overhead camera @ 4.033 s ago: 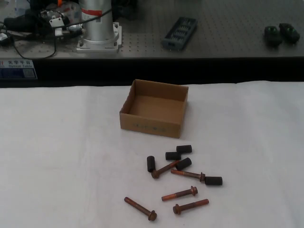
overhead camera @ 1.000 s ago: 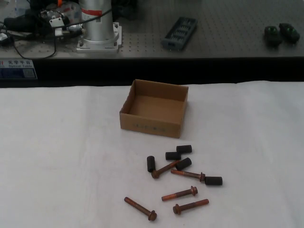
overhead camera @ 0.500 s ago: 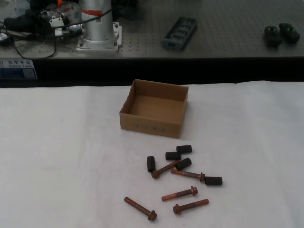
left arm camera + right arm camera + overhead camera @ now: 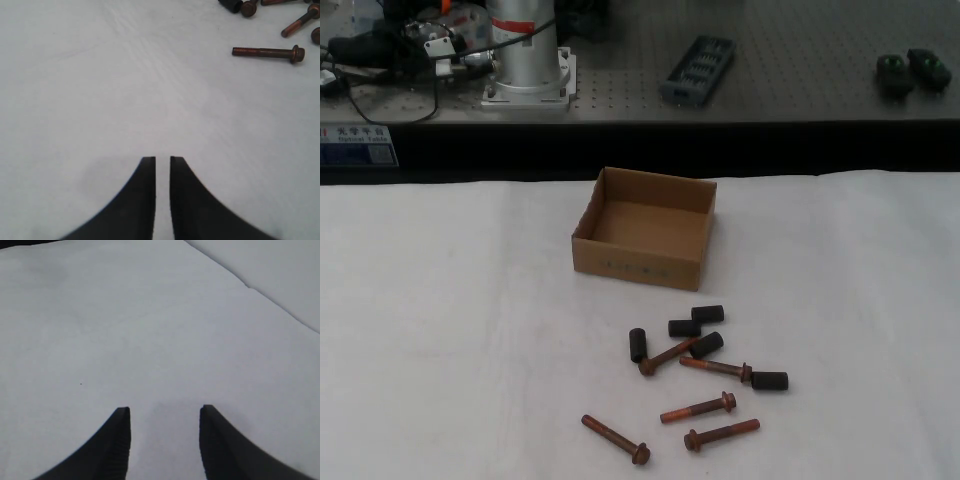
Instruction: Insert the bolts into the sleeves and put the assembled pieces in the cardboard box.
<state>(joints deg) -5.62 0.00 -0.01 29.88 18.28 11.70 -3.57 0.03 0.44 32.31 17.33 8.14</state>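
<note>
Position of parts: we record five bolts and five black sleeves lying loose in one cluster on the white cloth, near the cardboard box on its camera-facing side.

The left gripper holds nothing, its fingers drawn almost together with only a slit between them. One outlying bolt lies ahead of it and well apart, its long axis crosswise to the line of the fingers, with more bolt ends just beyond.

The right gripper has its fingers spread and holds nothing, above bare cloth.

We judge the left arm the nearer to the cluster. Its fingers would have to part before taking that bolt across the shank.
</note>
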